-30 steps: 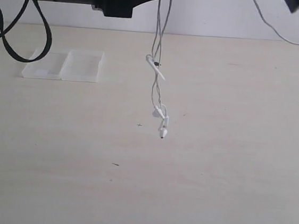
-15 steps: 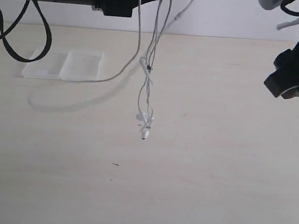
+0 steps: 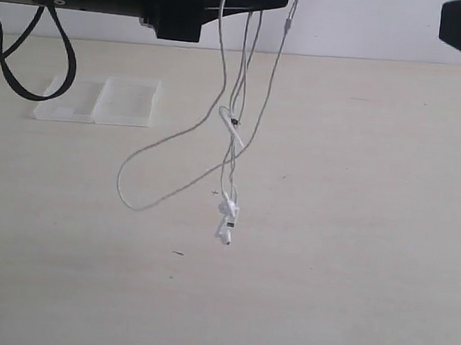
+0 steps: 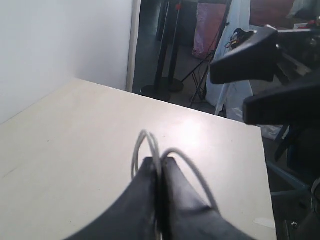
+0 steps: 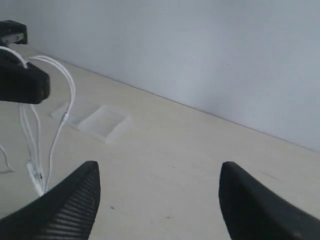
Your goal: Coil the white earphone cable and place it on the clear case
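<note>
The left pincer (image 4: 159,162) is pinching the thin white earphone cable (image 3: 230,121); the right pincer (image 5: 157,200) is standing spread. Dangling loops might be slipping loose and tangling.

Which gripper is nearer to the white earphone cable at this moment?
Left. The left gripper is shut on the white earphone cable, which hangs from it. The right gripper is open, off to the cable's right, not touching it.
</note>
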Controlling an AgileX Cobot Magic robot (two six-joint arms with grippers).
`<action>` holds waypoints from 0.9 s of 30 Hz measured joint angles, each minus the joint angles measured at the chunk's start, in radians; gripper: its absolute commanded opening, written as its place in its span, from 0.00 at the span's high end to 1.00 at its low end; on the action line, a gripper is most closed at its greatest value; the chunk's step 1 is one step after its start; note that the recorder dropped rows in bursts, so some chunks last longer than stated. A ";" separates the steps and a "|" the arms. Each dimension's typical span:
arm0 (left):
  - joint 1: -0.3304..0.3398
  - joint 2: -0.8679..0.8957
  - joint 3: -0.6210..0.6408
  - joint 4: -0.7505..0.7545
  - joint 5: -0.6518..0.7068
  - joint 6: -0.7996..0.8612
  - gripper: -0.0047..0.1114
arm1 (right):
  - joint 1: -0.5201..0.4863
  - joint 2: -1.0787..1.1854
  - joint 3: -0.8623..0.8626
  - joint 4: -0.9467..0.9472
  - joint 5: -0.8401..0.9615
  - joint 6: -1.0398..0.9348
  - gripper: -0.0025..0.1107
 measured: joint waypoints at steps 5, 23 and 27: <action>0.000 0.000 0.000 0.002 -0.002 -0.004 0.96 | 0.000 -0.072 0.161 0.196 -0.161 -0.112 0.41; 0.000 0.000 0.000 0.002 0.000 -0.023 0.96 | 0.133 -0.059 0.337 0.448 -0.509 -0.383 0.41; 0.000 0.000 0.000 0.002 0.011 -0.023 0.96 | 0.187 -0.016 0.329 0.423 -0.573 -0.372 0.41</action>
